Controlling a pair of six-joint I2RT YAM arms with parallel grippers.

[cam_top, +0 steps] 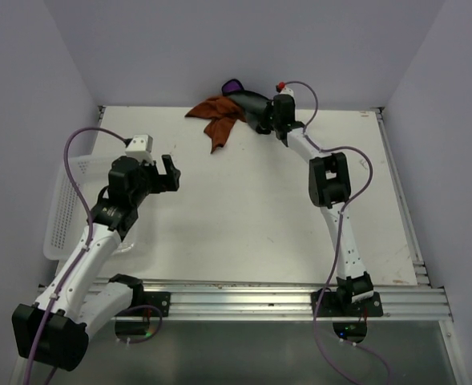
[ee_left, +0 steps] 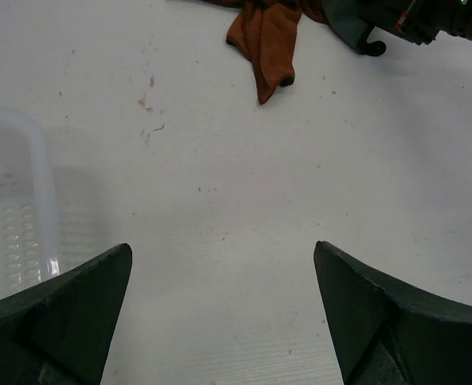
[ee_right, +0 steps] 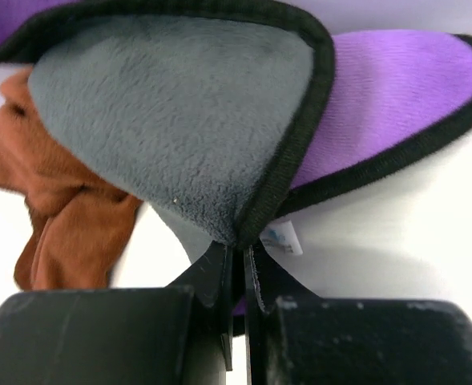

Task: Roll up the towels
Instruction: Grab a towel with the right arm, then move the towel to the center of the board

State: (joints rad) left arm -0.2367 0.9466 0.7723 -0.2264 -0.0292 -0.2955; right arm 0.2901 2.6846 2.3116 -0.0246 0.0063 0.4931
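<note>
The purple towel [ee_right: 396, 88], grey on one side with black edging, hangs from my right gripper [ee_right: 240, 249], which is shut on its folded edge near the white label. In the top view the right gripper [cam_top: 265, 120] holds this towel [cam_top: 248, 100] at the table's far edge. The rust orange towel [cam_top: 217, 119] lies crumpled just to its left; it also shows in the left wrist view [ee_left: 269, 36] and the right wrist view [ee_right: 67, 216]. My left gripper [cam_top: 171, 172] is open and empty over the table's left part, its fingers [ee_left: 75, 313] wide apart.
A white perforated basket [cam_top: 62, 204] stands at the table's left edge, also visible in the left wrist view [ee_left: 15, 208]. A back wall rises right behind the towels. A metal rail [cam_top: 284, 297] runs along the near edge.
</note>
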